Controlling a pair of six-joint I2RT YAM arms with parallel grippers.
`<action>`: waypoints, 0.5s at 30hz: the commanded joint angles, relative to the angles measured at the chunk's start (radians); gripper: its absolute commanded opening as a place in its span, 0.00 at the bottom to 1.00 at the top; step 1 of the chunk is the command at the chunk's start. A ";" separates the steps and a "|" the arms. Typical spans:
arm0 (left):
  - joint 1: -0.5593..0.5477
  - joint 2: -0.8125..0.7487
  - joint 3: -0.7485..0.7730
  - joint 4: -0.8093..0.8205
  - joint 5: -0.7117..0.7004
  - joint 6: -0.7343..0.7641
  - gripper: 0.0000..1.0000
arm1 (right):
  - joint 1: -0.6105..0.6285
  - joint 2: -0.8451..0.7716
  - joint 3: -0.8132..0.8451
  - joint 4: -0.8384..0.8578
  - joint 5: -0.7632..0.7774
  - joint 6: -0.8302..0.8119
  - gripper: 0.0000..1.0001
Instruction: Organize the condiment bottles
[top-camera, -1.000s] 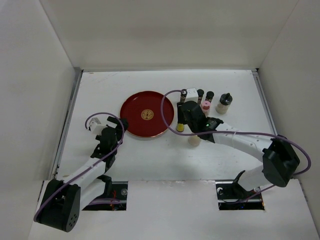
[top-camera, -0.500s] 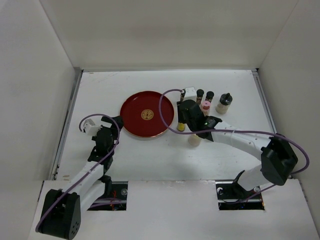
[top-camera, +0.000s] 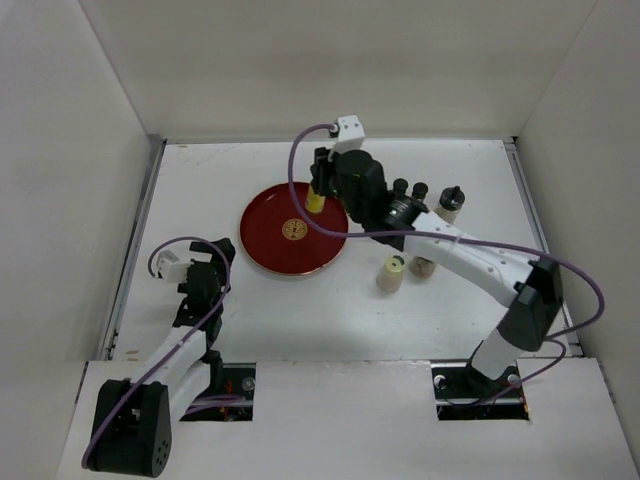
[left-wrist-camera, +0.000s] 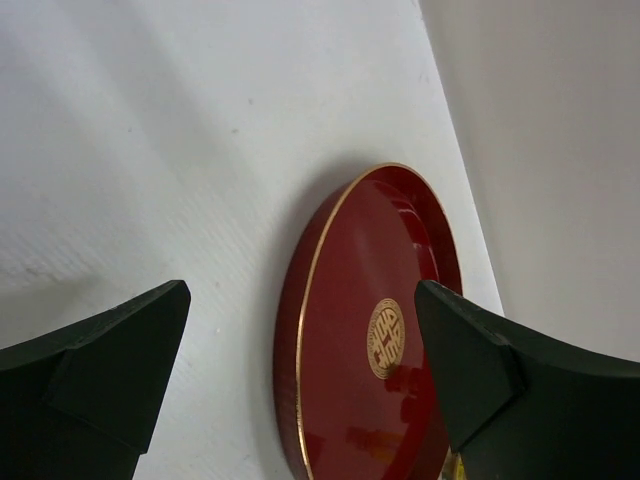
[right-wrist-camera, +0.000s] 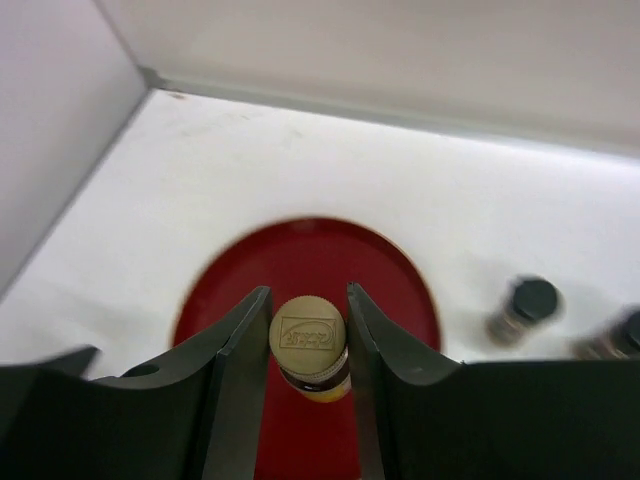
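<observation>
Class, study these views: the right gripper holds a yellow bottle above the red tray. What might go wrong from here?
1. The right gripper pinches the yellow bottle only near its cap, above the red tray. If it is released from height or at a tilt, it may topple and roll.
2. The right arm passes close by the black-capped bottles. Swinging back low, it may knock them over.
</observation>
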 joint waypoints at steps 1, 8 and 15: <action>0.012 0.004 -0.019 0.038 -0.008 -0.037 1.00 | 0.033 0.162 0.159 0.085 -0.073 -0.019 0.23; -0.003 0.033 -0.023 0.046 -0.032 -0.037 1.00 | 0.070 0.488 0.500 0.103 -0.104 -0.052 0.23; -0.008 0.068 -0.017 0.057 -0.031 -0.036 1.00 | 0.077 0.670 0.643 0.157 -0.119 -0.068 0.23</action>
